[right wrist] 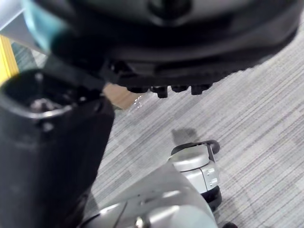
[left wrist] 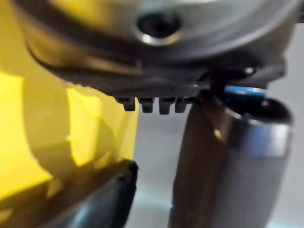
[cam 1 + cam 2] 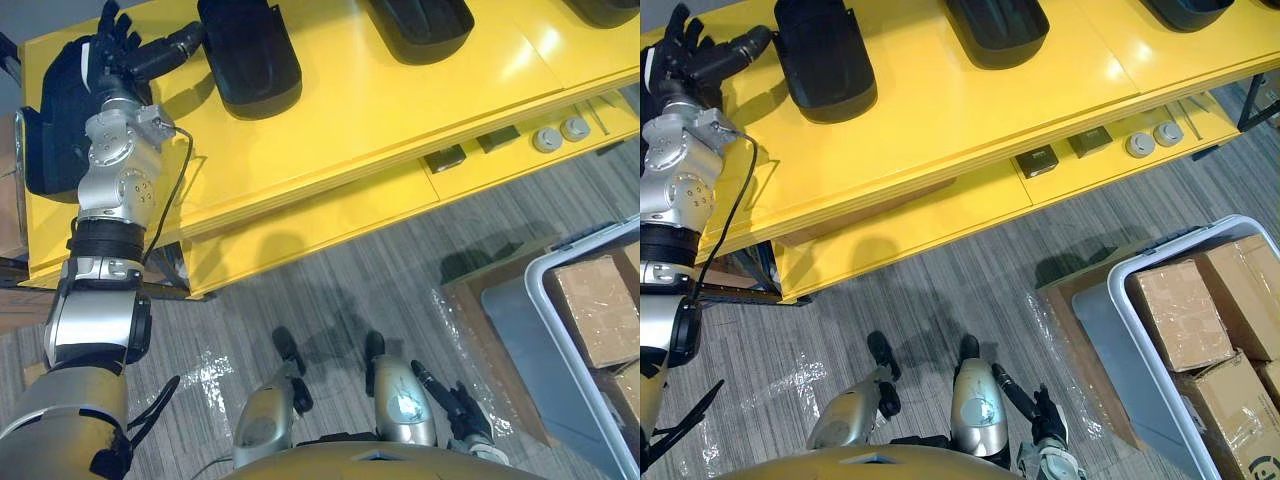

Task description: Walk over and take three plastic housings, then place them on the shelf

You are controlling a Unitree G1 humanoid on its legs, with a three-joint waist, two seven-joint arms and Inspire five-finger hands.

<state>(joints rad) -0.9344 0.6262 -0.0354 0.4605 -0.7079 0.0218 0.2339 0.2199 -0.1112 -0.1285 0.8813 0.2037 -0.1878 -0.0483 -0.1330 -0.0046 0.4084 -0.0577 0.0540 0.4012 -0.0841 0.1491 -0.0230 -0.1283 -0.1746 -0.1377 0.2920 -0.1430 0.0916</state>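
Several black plastic housings lie on the yellow shelf top [image 3: 400,100]: one at the far left end [image 3: 45,140], one beside it [image 3: 250,55], a third further right [image 3: 420,25] and a fourth at the corner [image 3: 610,8]. My left hand [image 3: 105,55] is raised over the far-left housing, fingers straight and spread, thumb pointing toward the second housing. I cannot tell whether it touches the housing. The left wrist view shows the yellow surface and a housing's dark edge [image 2: 95,204] past the thumb [image 2: 223,166]. My right hand [image 3: 465,410] hangs low over the floor, open and holding nothing.
A lower yellow ledge [image 3: 940,215] carries two small dark blocks [image 3: 1038,158] and two round grey discs [image 3: 1140,145]. A white crate [image 3: 1120,290] with cardboard boxes [image 3: 1180,310] stands on the grey carpet to my right.
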